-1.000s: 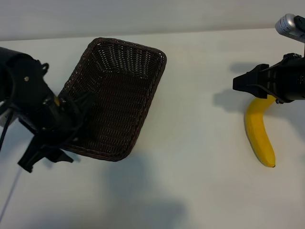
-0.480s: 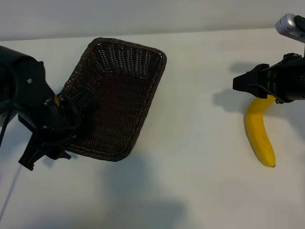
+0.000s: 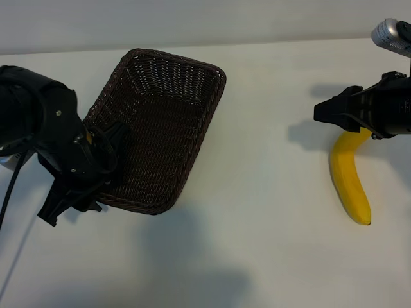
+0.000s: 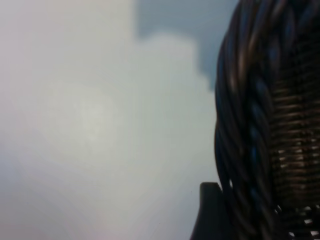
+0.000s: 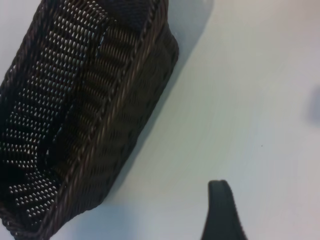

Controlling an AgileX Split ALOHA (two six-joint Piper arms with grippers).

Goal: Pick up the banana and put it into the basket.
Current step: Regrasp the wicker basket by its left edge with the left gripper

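The table is seen from above in the exterior view, pale and bare around the two task things. The basket is set at the table's left, its long axis slanted from the far right corner down toward the near left (its open side faces up, and nothing is seen inside). Its near left corner is covered by the left arm, so that part of the rim cannot be made out. In the left wrist view only a stretch of braided rim is shown, very close and soft, with one dark fingertip just beside it outside the wall; whether rim and finger touch cannot be told. The left gripper is pointed down at that corner, and its jaws are held spread, one finger inside the basket and one outside it.

The banana lies flat at the table's right, well apart from the basket. Its long axis runs from far to near, gently curved, with its dark near tip pointed toward the near right; its far end is hidden under the right gripper. That gripper is held above the far end of the banana, pointing toward the basket, its fingers apart and holding nothing (only one fingertip is caught in the right wrist view, cut off by the edge).
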